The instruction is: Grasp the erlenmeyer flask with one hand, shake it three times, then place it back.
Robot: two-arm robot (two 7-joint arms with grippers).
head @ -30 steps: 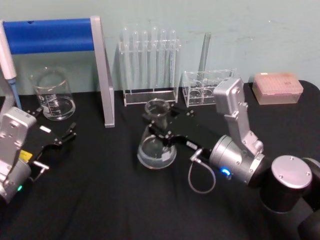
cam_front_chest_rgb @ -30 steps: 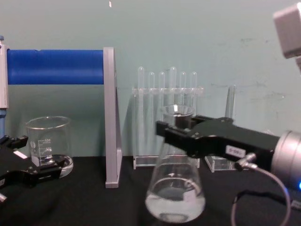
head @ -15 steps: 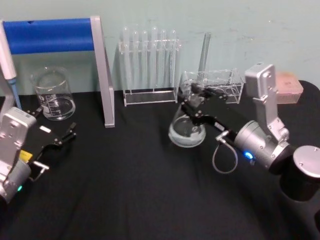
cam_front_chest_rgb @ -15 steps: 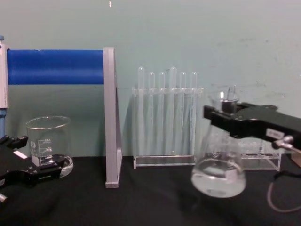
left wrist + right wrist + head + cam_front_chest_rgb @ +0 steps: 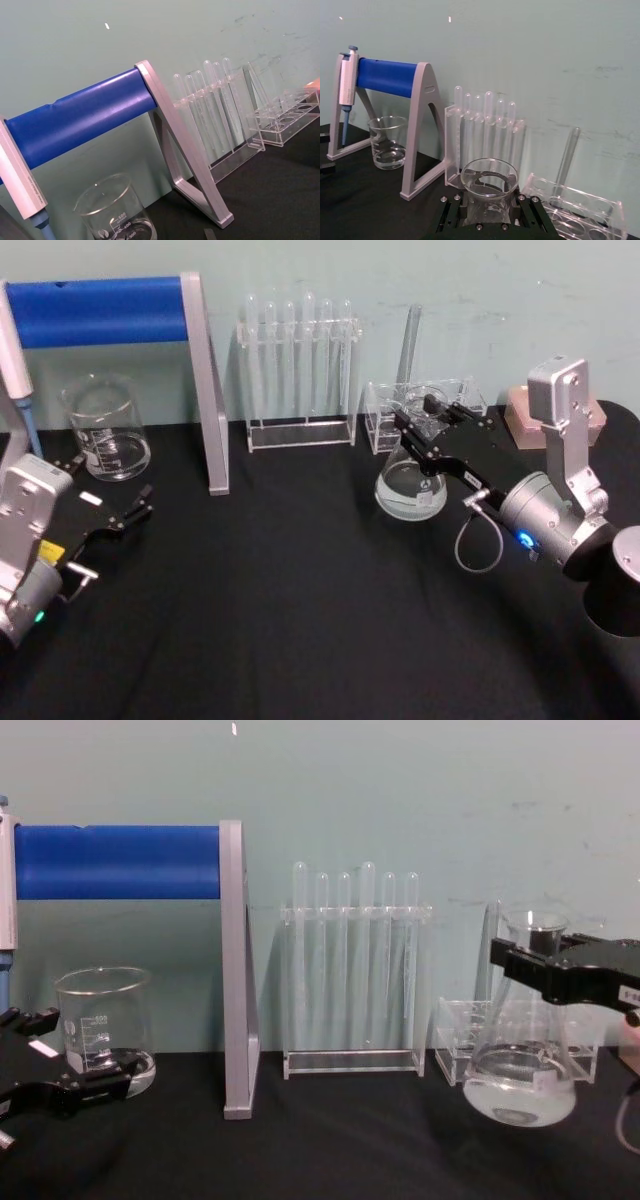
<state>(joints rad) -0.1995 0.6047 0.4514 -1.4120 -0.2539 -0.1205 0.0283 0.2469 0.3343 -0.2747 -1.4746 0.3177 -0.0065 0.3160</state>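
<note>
Right hand (image 5: 428,432) was clenched on the neck of the erlenmeyer flask (image 5: 411,488), just under the flared rim. In the right wrist view the jaws sat either side of the glass, with the mouth open above them. The neck grip made sense: it is the narrowest part, the rim acts as a stop against slipping, and the wide base is free to swing.

The flask hung over the right of the desk (image 5: 280,610), just in front of the low clear rack (image 5: 420,405). From the chest view its base looked lifted off the black cloth and a little tilted. Shallow clear liquid pooled in the bottom.

Judged mid-shake, probably out at one end of a swing; set-down not yet done. Risk noted: the rack and its single tall tube stood close behind the glass.

Left hand (image 5: 112,532) lay parked at the desk's left edge, fingers spread and empty, near the beaker (image 5: 105,430).
</note>
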